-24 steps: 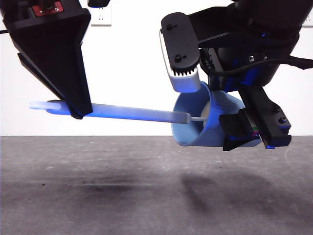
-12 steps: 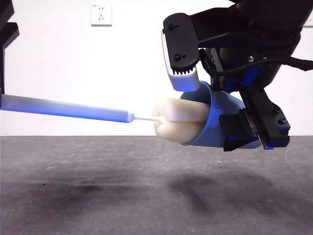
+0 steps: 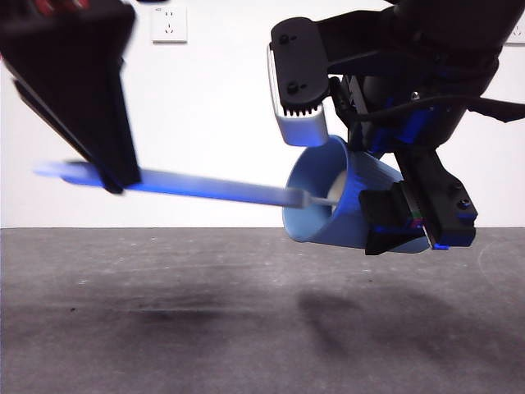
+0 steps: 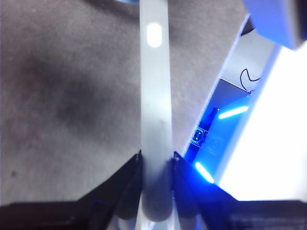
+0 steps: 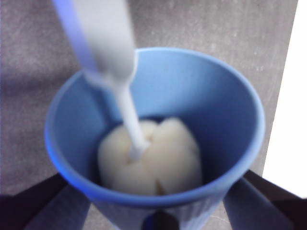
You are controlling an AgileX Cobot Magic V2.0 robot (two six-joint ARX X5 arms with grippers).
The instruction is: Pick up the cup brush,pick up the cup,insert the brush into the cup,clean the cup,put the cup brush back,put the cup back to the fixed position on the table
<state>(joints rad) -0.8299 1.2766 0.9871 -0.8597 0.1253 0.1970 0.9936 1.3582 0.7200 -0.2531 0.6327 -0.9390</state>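
My right gripper (image 3: 344, 172) is shut on the blue cup (image 3: 340, 205) and holds it on its side above the table (image 3: 246, 328), mouth toward the left. In the right wrist view the cup (image 5: 230, 110) fills the picture, with the cream sponge head (image 5: 158, 158) of the cup brush deep inside it. My left gripper (image 3: 115, 176) is shut on the brush's grey handle (image 3: 213, 190), which runs nearly level into the cup's mouth. In the left wrist view the handle (image 4: 156, 110) is clamped between the jaws of my left gripper (image 4: 156, 165).
A white wall with a socket (image 3: 168, 23) stands behind the table. The dark table surface below both grippers is bare, with only their shadows (image 3: 328, 316) on it.
The brush head, which was half out of the cup's mouth half a second ago, has gone back deep inside. My left gripper has moved right, back into view. The cup has tilted slightly.
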